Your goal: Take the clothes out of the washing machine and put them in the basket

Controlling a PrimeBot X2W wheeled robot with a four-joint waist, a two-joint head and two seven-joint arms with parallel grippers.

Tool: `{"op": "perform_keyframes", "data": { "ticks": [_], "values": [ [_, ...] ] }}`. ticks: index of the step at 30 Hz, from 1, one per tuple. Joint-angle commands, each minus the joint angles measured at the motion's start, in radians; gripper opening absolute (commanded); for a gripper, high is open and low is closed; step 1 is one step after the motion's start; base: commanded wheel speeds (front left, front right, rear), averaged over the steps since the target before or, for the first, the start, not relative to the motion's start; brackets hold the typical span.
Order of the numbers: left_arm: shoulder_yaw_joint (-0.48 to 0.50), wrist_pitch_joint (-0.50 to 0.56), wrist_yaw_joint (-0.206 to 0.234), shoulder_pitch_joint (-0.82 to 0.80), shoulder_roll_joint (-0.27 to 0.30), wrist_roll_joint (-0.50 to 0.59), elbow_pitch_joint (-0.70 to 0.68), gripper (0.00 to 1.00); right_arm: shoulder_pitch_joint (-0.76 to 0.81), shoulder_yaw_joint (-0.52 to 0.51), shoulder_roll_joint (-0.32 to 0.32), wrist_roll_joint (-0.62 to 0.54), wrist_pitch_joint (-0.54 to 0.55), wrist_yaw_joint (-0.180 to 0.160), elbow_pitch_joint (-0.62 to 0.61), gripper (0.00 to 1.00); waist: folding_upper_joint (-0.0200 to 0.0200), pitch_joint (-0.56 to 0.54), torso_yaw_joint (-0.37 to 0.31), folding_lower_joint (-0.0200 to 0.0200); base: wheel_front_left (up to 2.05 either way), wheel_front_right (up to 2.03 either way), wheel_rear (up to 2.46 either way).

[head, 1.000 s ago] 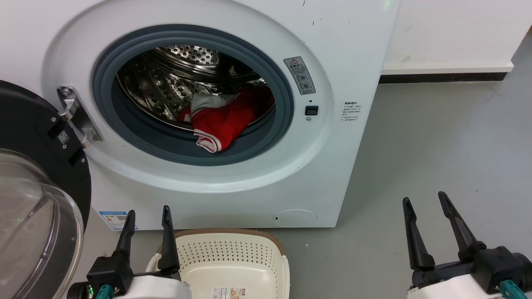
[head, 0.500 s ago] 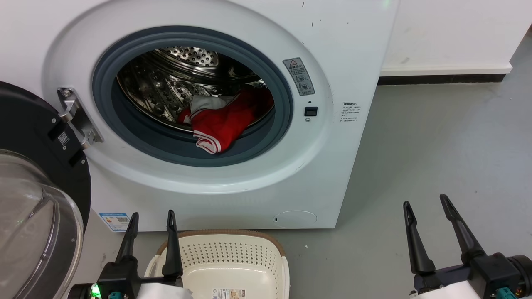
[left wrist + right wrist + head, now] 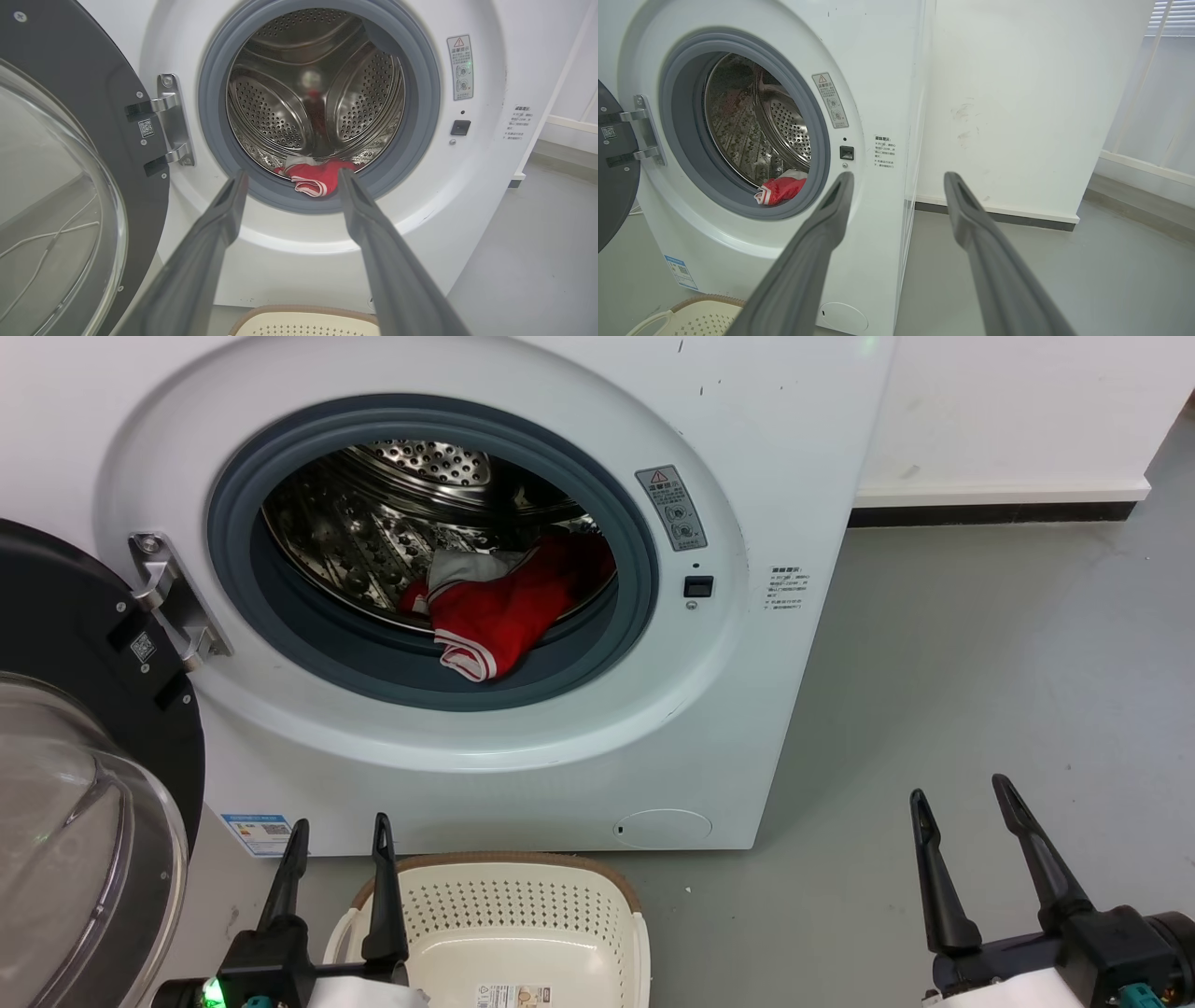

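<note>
Clothes (image 3: 499, 611) are overhanging the washing machine (image 3: 560, 756) rim; your left gripper (image 3: 341, 819) beside the basket (image 3: 523, 901), right gripper (image 3: 960, 786) over open floor (image 3: 980, 644), are hovering spread, empty.

The bottom edge cuts off the basket (image 3: 523, 905). The clothes (image 3: 499, 611) lie bunched; their number cannot be told.

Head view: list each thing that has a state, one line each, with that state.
Washing machine door, open, swung out to the left.
Clothes, in the drum, striped hem draped over the grey seal.
Basket, upright on the floor, no clothes in it.
Left hand, open, holding nothing.
Right hand, open, holding nothing.
</note>
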Motion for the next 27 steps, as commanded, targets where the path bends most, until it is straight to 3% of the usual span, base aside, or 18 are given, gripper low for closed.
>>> {"op": "perform_keyframes", "data": {
  "ticks": [1,18,27],
  "values": [
    [0.002,-0.005,0.004,0.012,0.002,-0.003,0.002,1.0,0.014,-0.001,-0.001,0.005,-0.003,-0.001,0.002,1.0,0.0,0.0,0.0,0.0,0.0,0.0,0.0],
    [0.011,-0.005,0.001,-0.015,0.002,-0.005,0.024,1.0,0.004,0.006,-0.001,0.01,-0.003,-0.001,0.003,1.0,0.0,0.007,-0.005,0.0,0.0,0.0,0.0],
    [0.066,-0.004,-0.073,-0.175,0.006,0.004,0.113,1.0,-0.034,0.021,-0.001,-0.001,-0.003,-0.001,-0.013,1.0,0.0,0.067,-0.036,0.0,0.0,0.0,0.0]
  ]
}}
